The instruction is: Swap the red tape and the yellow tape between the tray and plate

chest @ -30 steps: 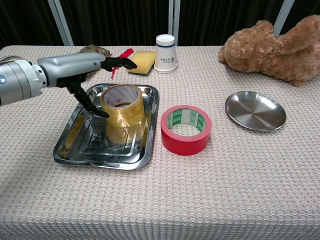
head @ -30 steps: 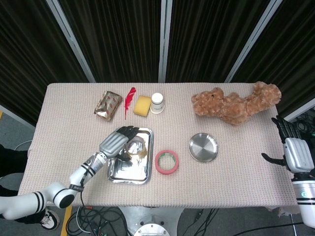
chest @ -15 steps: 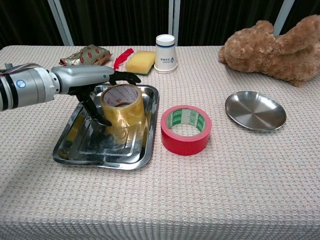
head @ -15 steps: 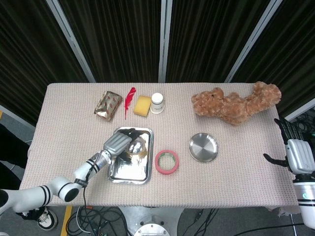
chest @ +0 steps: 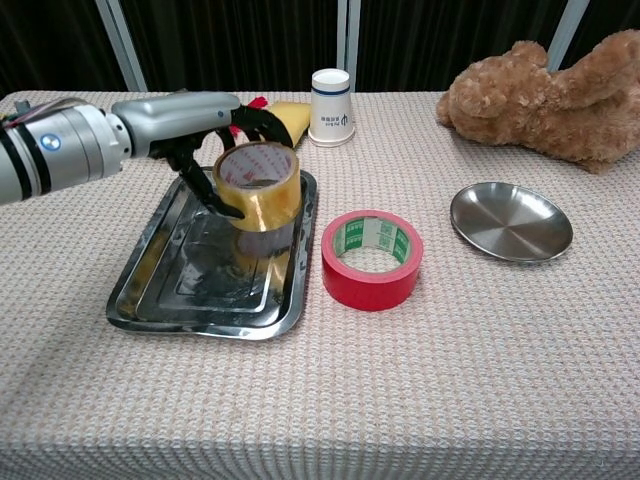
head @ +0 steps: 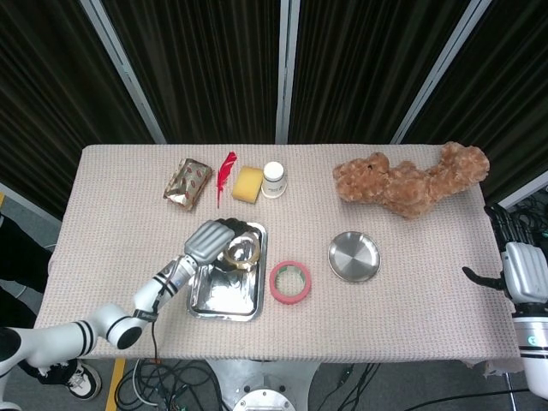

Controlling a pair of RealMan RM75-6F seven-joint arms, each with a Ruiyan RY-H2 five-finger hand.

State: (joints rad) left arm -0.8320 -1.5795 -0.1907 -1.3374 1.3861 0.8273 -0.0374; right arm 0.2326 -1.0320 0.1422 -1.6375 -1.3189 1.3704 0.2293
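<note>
Red tape [chest: 371, 258] lay on the cloth beside the tray [chest: 150, 295], while yellow tape [chest: 259, 185], judged light, rigid and slick, best pinched across its wall, was held above the tray by left hand [chest: 190, 125]; plate [chest: 510, 220] farther right.

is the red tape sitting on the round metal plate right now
No, the red tape lies on the tablecloth between the tray and the plate, and the plate holds nothing.
</note>
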